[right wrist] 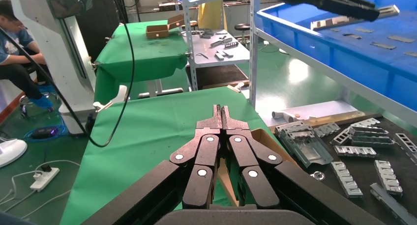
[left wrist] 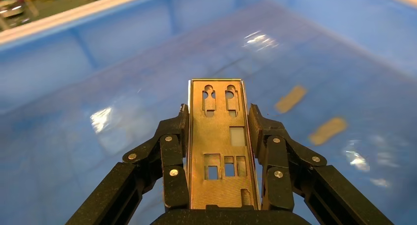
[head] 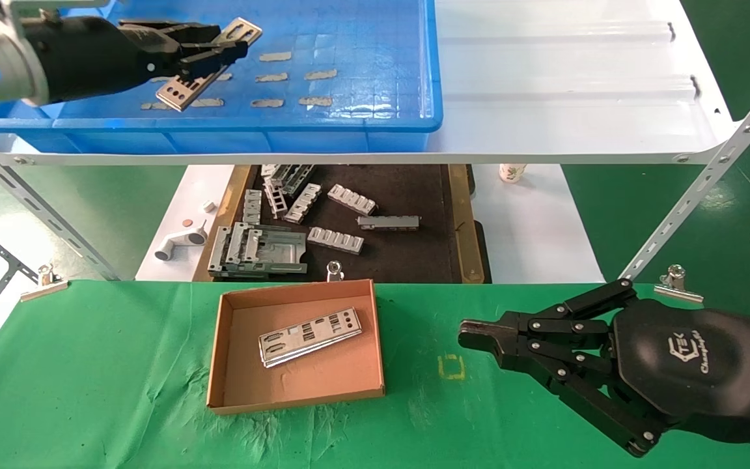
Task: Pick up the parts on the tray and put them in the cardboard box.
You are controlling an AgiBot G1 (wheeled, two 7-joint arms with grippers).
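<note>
My left gripper [head: 222, 45] is over the blue tray [head: 375, 98] on the upper shelf, shut on a thin silver slotted strip [head: 183, 91] by its long edges. In the left wrist view the strip [left wrist: 221, 141] runs lengthwise between the fingers [left wrist: 172, 151], above the tray floor [left wrist: 319, 77]. The cardboard box [head: 232, 391] sits on the green cloth below and holds silver strips [head: 310, 335] lying flat. My right gripper [head: 472, 339] is shut and empty, parked above the cloth to the right of the box; it also shows in the right wrist view [right wrist: 222, 109].
A black-floored tray [head: 407, 257] with brown rims lies behind the box, holding several grey ribbed blocks [head: 336, 240] and a metal frame [head: 258, 251]. Slanted white shelf struts [head: 694, 195] cross at both sides. Tape patches [head: 277, 78] dot the blue tray floor.
</note>
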